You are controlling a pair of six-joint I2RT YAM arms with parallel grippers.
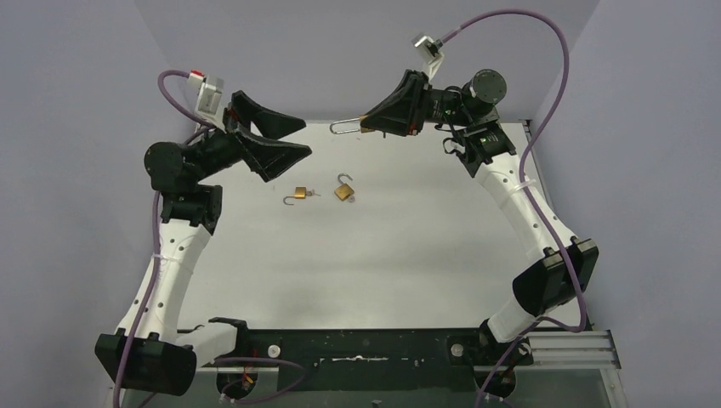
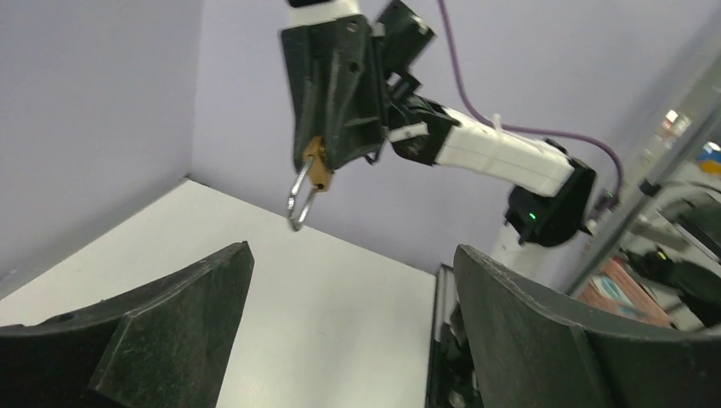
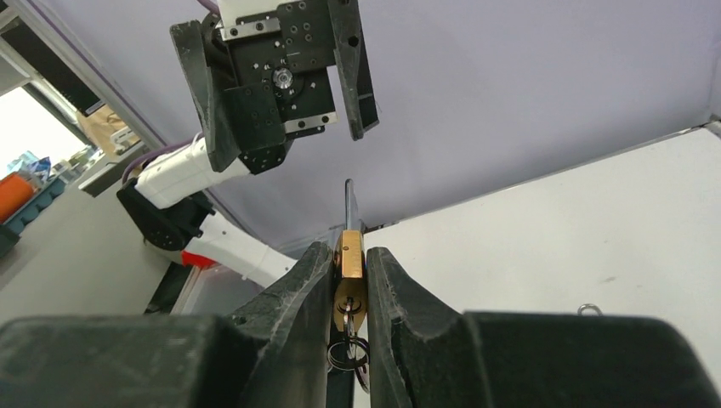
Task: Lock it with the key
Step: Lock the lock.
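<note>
The small brass padlock (image 3: 349, 276), its steel shackle (image 1: 343, 128) apparently raised but in line with the body, is held high over the far edge of the white counter (image 1: 383, 263), clamped by its flat sides in the jaws of the right arm (image 1: 520, 202). Steel key rings (image 3: 349, 350) hang under it; the key itself I cannot make out. The jaws of the left arm (image 1: 183, 246) stand wide apart, facing it, with nothing in them. You should bring them slowly to the shackle and press it straight into the body. Two other brass padlocks (image 1: 299, 195) (image 1: 343, 191) lie on the counter below.
</note>
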